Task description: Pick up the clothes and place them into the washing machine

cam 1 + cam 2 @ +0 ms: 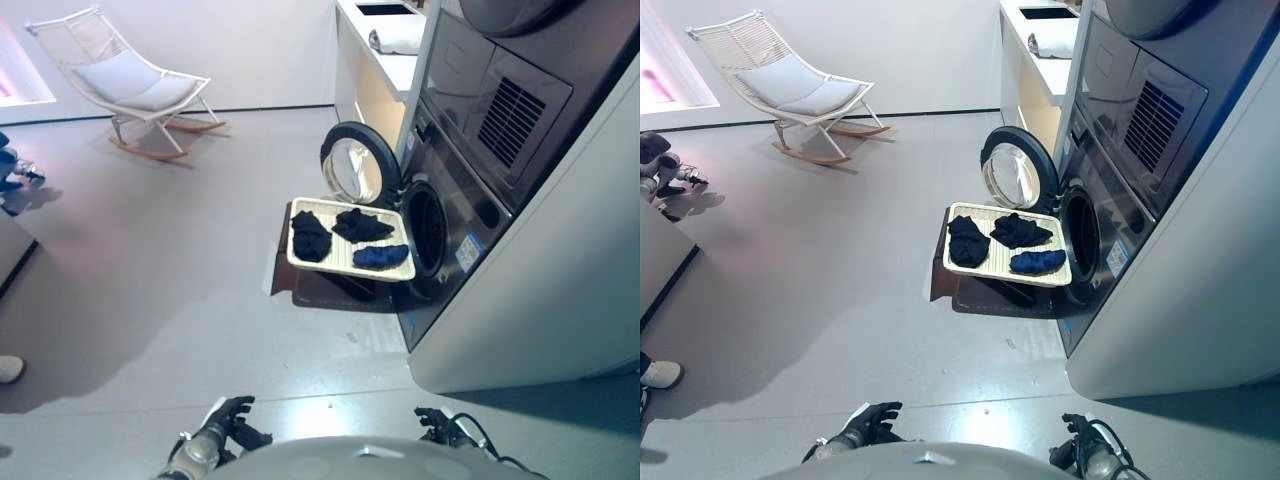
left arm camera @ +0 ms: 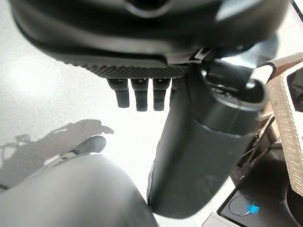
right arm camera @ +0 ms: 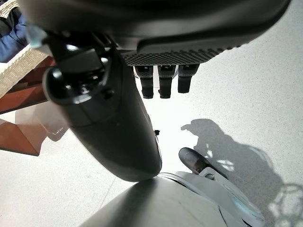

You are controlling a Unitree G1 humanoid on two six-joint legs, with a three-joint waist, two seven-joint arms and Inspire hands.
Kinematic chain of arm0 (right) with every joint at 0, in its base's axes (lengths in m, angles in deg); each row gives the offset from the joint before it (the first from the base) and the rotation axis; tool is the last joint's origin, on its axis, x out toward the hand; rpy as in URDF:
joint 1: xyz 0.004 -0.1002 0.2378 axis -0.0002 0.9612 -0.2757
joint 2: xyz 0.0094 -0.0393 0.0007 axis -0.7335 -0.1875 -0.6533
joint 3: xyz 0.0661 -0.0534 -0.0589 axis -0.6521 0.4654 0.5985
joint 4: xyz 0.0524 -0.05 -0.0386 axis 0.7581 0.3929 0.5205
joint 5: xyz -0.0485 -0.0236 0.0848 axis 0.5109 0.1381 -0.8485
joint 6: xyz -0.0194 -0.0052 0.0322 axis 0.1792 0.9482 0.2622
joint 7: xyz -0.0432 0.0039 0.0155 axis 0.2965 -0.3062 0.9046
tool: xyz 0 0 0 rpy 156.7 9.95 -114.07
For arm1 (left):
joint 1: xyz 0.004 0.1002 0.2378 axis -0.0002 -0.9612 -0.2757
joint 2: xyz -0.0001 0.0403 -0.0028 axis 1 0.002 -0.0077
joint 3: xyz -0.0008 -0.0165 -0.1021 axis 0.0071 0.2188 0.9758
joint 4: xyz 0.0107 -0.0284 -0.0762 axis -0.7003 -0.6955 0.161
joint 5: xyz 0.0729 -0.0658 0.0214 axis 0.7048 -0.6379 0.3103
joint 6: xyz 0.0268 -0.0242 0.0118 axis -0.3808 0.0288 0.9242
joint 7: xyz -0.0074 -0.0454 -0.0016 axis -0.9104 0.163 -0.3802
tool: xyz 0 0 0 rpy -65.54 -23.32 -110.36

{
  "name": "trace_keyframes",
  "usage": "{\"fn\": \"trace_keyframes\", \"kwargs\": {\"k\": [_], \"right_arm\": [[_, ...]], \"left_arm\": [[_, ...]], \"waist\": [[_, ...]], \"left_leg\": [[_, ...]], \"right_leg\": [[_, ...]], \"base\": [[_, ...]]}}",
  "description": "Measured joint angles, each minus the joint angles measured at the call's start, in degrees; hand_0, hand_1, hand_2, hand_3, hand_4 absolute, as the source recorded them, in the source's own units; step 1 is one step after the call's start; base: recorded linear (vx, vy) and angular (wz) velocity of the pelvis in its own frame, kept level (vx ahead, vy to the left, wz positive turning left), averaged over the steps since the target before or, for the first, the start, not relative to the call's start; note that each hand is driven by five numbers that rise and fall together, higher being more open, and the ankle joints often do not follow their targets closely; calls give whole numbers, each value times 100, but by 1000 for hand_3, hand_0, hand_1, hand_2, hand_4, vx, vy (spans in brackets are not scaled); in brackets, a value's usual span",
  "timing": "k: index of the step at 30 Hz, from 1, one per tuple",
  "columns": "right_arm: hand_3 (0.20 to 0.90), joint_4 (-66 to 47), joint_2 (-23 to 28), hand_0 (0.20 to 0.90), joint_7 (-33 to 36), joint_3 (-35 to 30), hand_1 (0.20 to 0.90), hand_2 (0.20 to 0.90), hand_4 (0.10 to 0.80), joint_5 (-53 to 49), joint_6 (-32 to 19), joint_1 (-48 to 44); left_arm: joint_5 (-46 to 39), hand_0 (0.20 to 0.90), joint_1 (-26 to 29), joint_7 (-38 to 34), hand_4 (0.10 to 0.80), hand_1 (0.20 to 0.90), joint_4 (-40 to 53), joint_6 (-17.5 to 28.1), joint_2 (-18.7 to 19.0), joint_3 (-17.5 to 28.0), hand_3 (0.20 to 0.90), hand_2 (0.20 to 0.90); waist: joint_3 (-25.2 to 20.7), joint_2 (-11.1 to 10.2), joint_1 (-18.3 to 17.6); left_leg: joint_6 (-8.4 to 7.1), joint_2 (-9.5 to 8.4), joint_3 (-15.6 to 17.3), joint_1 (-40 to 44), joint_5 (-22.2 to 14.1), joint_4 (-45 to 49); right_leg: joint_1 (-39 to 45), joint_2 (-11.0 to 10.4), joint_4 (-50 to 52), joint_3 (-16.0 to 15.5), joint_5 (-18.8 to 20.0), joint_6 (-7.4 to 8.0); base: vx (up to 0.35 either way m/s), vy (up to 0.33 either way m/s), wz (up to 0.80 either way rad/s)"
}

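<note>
Three dark clothes (image 1: 311, 237) lie on a cream slatted tray (image 1: 342, 265) at frame centre, just in front of the washing machine (image 1: 470, 190), whose round door (image 1: 352, 162) stands open at the tray's far side. Left hand (image 1: 228, 417) and right hand (image 1: 1077, 440), both at the bottom edge, hang empty with fingers straight. A white rocking chair (image 1: 130, 80) occupies the upper left.

A tray (image 1: 397, 271) stands ahead of both hands, well apart from them, just before the washing machine (image 1: 470, 190) with its door (image 1: 357, 160) swung open. Three clothes (image 1: 311, 236) lie on the tray (side by side). A rocking chair (image 1: 125, 82) sits far ahead of the left hand (image 1: 224, 422), left of the tray.
</note>
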Motion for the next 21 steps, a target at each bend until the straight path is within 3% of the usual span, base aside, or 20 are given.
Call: {"fn": "trace_keyframes", "kwargs": {"k": [21], "right_arm": [[900,-25,51,900,12,-1,900,900,800,-5,95,-43]], "left_arm": [[-125,900,-333,127,800,900,928,-22,173,-198,900,900]], "waist": [[127,50,8]], "left_leg": [[-1,-2,4,-3,-13,-1]], "right_leg": [[-3,-3,-4,2,0,1]], "base": [[1,3,0]]}}
